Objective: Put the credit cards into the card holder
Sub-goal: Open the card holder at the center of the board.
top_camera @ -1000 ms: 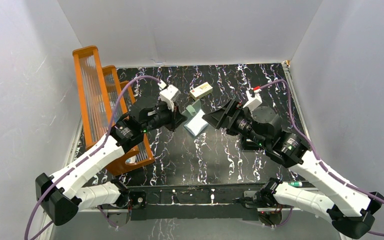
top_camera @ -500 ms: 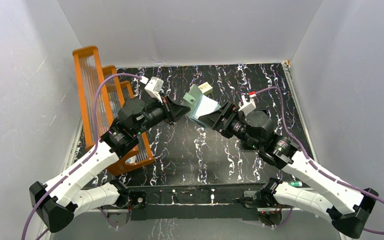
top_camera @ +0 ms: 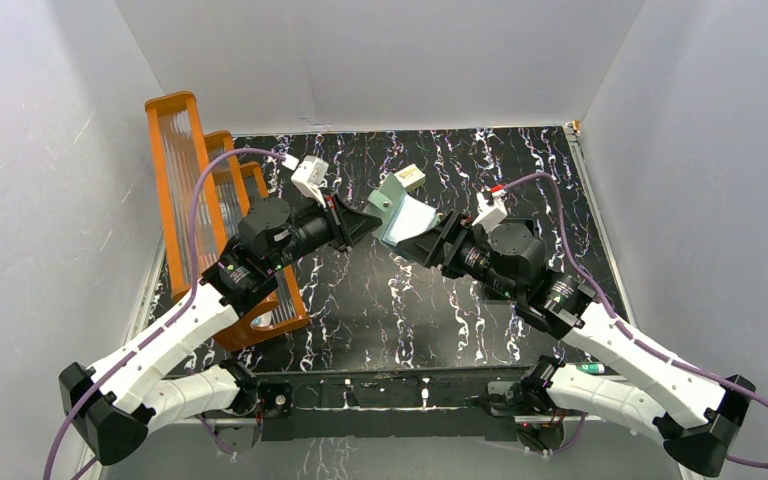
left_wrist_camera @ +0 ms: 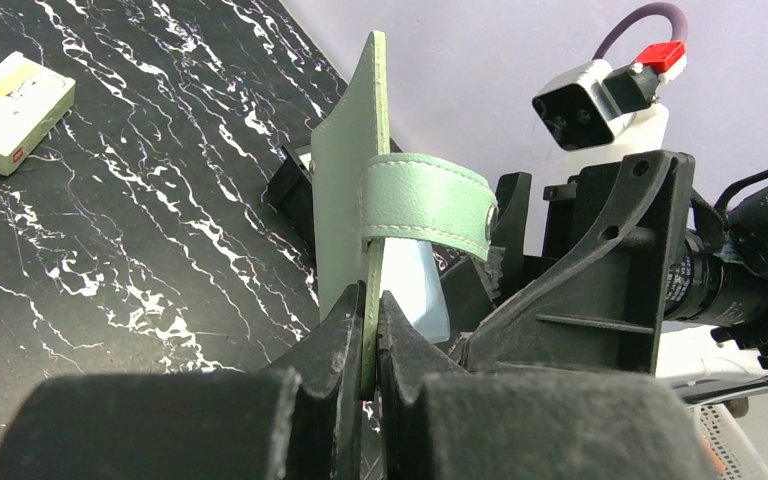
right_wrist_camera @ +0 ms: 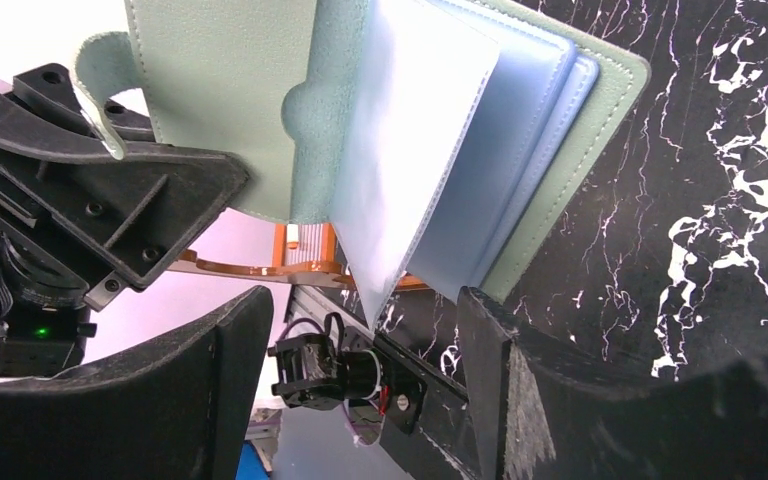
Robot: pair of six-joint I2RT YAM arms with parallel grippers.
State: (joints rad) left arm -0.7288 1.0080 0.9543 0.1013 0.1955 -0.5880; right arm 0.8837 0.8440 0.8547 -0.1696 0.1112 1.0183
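None of the credit cards is seen in any view, so all the loading is judged yet to be done. The card holder (top_camera: pixel 398 208) is held open above the worktop (top_camera: pixel 410 310), one cover (left_wrist_camera: pixel 345 180) pinched by the left hand (left_wrist_camera: pixel 370 305). The right hand (right_wrist_camera: pixel 360 300) is spread around the pale blue sleeves (right_wrist_camera: pixel 430 150), apart from them. Open room is left below; a cream block (top_camera: pixel 403 180) lies near, behind the holder's edge.

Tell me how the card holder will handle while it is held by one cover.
Probably floppy: with the left gripper pinching one cover in its jaws, the card holder hangs open and its clear sleeves fan out. Likely light, since a thin edge pinch seems to carry it. The sleeves look glossy, so perhaps slippery.
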